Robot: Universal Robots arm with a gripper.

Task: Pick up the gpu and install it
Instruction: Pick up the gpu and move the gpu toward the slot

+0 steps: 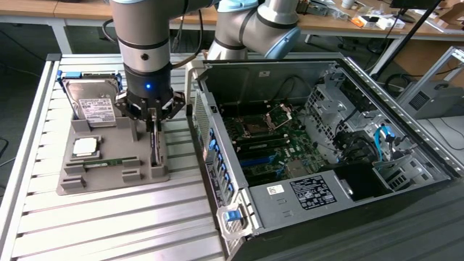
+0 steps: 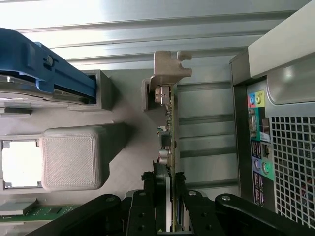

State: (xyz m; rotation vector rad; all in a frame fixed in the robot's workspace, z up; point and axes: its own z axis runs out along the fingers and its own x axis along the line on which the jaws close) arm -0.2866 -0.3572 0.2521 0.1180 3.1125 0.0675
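End effector (image 1: 152,126) points straight down from the arm and is clenched on the gpu (image 1: 154,147), with one finger (image 2: 149,196) against the fan side of the card and the other against the board side. In the wrist view the end effector (image 2: 164,183) grips one end of the card's upper edge. The gpu (image 2: 170,129) runs away from it to a silver bracket (image 2: 170,66) at the far end.

The card stands on edge directly beneath the end effector, its lower edge in a slot of a grey holder (image 1: 108,182) that lies on the slatted bench (image 1: 108,228). It looks seated there rather than lifted clear.

Just beside the end effector, towards the exterior view's left, a hard drive (image 1: 94,100) in a blue carrier (image 2: 49,69) leans in the same holder. Below that and further from the end effector sit a square processor (image 1: 85,145) and a green memory stick (image 1: 108,162) lying flat.

On the other side of the end effector, towards the exterior view's right, an open case (image 1: 261,81) lies on its side with the motherboard (image 1: 275,147) exposed. Its rear port panel (image 2: 258,132) faces the held card, near it but apart.
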